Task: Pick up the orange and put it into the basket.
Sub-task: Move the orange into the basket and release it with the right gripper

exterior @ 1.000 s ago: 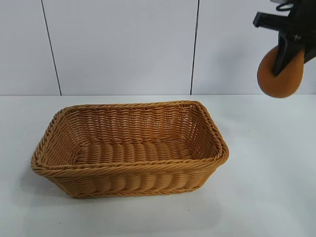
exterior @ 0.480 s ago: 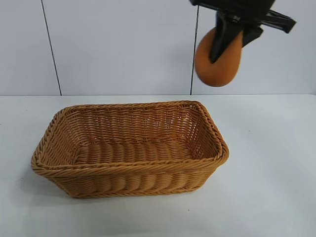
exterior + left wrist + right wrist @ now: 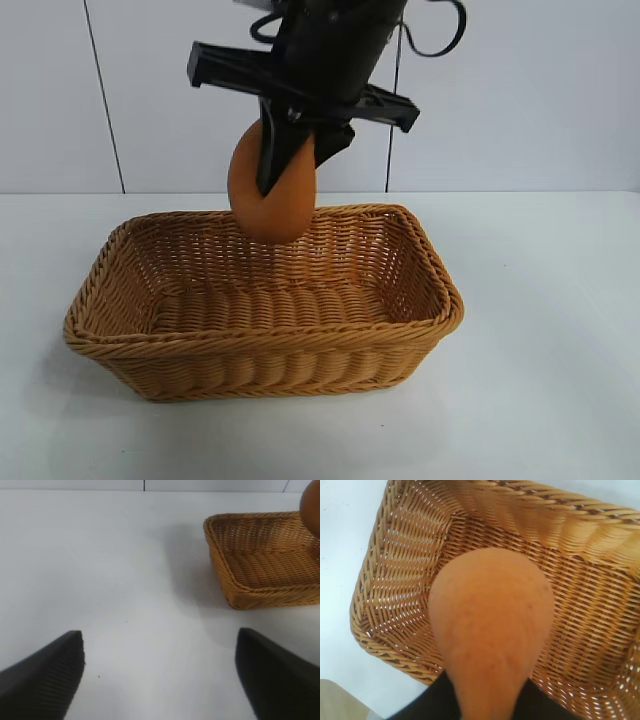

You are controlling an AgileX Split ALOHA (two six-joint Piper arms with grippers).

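The orange (image 3: 272,195) is a matte brownish-orange lump squeezed between the black fingers of my right gripper (image 3: 285,165). It hangs in the air just above the back middle of the basket (image 3: 262,345), a large tan woven wicker basket with a braided rim. In the right wrist view the orange (image 3: 492,625) fills the middle, with the basket's inside (image 3: 590,630) below it. My left gripper (image 3: 160,675) is open and empty over bare table, away from the basket (image 3: 260,565). It is out of the exterior view.
The white table (image 3: 540,380) runs all round the basket. A white panelled wall (image 3: 180,90) stands behind it. A tan surface edge (image 3: 340,702) shows past the table in the right wrist view.
My right gripper has carried the orange from the upper right leftward and down, to just above the basket. The basket has not moved.
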